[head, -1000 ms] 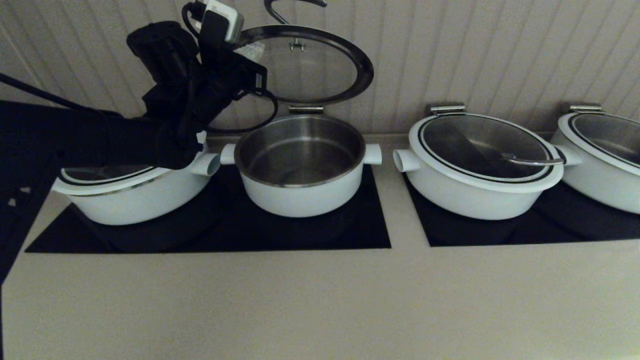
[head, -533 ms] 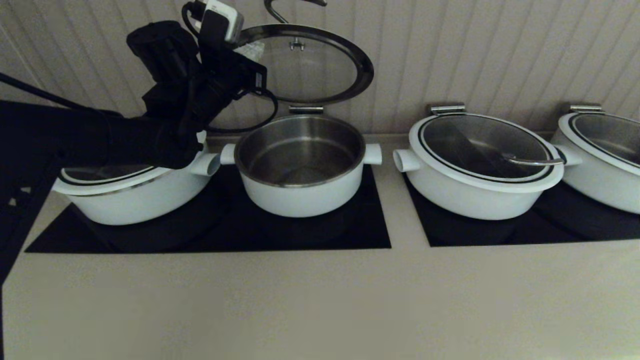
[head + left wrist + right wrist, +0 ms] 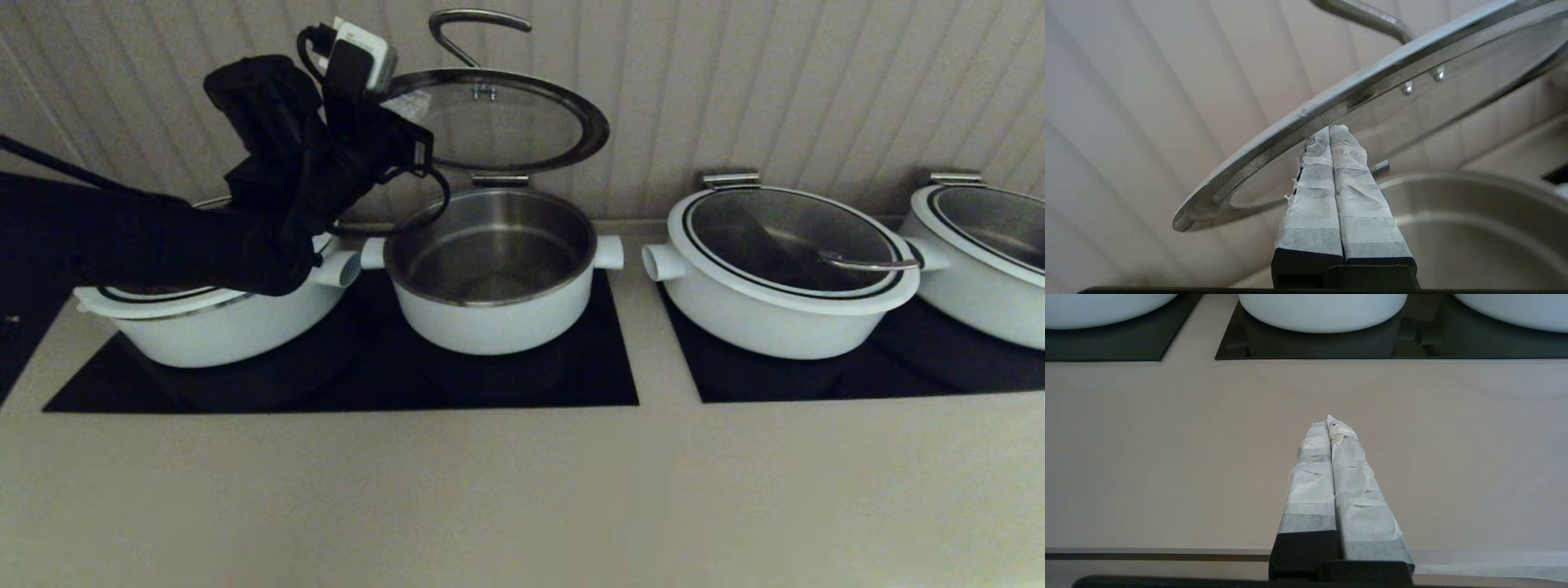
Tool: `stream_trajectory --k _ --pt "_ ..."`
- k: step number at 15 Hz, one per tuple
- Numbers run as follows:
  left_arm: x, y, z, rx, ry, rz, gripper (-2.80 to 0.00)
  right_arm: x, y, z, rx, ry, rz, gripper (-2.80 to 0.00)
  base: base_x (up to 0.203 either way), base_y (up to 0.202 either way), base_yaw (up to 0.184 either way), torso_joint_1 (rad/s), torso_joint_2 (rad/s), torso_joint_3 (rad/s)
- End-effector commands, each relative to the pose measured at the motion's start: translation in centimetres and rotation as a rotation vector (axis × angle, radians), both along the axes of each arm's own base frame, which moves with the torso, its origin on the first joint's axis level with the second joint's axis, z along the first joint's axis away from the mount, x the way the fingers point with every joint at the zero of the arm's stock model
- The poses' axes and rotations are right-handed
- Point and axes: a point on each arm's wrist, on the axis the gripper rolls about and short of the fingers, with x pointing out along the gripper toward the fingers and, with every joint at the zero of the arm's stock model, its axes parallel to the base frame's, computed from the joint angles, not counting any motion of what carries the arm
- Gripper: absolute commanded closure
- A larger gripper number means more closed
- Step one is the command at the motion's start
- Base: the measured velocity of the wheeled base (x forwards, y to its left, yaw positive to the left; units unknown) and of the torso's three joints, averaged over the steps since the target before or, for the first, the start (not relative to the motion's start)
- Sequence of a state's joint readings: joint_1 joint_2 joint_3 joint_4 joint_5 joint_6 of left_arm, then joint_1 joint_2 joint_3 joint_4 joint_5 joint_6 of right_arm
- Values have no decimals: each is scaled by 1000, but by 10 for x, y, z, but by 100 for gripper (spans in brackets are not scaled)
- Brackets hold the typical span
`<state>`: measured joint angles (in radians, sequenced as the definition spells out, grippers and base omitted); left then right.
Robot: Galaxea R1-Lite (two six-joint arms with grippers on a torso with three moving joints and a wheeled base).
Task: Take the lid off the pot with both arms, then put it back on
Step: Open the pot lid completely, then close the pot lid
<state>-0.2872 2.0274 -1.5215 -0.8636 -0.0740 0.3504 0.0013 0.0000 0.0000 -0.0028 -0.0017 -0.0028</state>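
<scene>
The small white pot (image 3: 490,314) stands open on the left black cooktop. Its glass lid (image 3: 506,122) is tilted up on the rear hinge (image 3: 500,179), with the curved steel handle (image 3: 469,20) on top. My left gripper (image 3: 412,86) is shut and empty. Its taped tips rest against the underside of the lid's left rim. In the left wrist view the gripper (image 3: 1331,130) touches the lid's steel rim (image 3: 1298,118) above the pot (image 3: 1474,212). My right gripper (image 3: 1331,421) is shut and empty, low over the counter near its front edge, and does not show in the head view.
A wider white pot (image 3: 204,327) sits under my left arm. Two more lidded white pots (image 3: 784,302) (image 3: 988,269) stand on the right cooktop (image 3: 816,384). A ribbed wall (image 3: 775,82) is close behind. The beige counter (image 3: 522,490) runs along the front.
The lid has tipped lower toward the pot, so its handle now shows in full. My left arm has come down a little with it.
</scene>
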Motion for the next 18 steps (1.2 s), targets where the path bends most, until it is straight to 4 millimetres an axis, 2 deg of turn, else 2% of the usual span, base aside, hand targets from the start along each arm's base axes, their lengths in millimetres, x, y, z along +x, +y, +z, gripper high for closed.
stream_trajectory --k 1,8,11,13,15,18 --pt "-3 1 0 5 7 0 0 0 0 0 0 0 0 0 0 0 0 0 0 0" --pt "-2 1 -14 19 50 0 0 0 0 0 0 0 0 0 0 0 0 0 0 0" --pt "-18 5 -25 39 112 -1 0 0 0 0 0 0 0 0 0 0 0 0 0 0" --pt "-36 11 -31 53 155 -3 0 0 0 0 0 0 0 0 0 0 0 0 0 0" --pt "-50 16 -27 52 159 0 0 0 0 0 0 0 0 0 0 0 0 0 0 0" --pt "-64 35 -7 47 119 47 0 0 0 0 0 0 0 0 0 0 0 0 0 0"
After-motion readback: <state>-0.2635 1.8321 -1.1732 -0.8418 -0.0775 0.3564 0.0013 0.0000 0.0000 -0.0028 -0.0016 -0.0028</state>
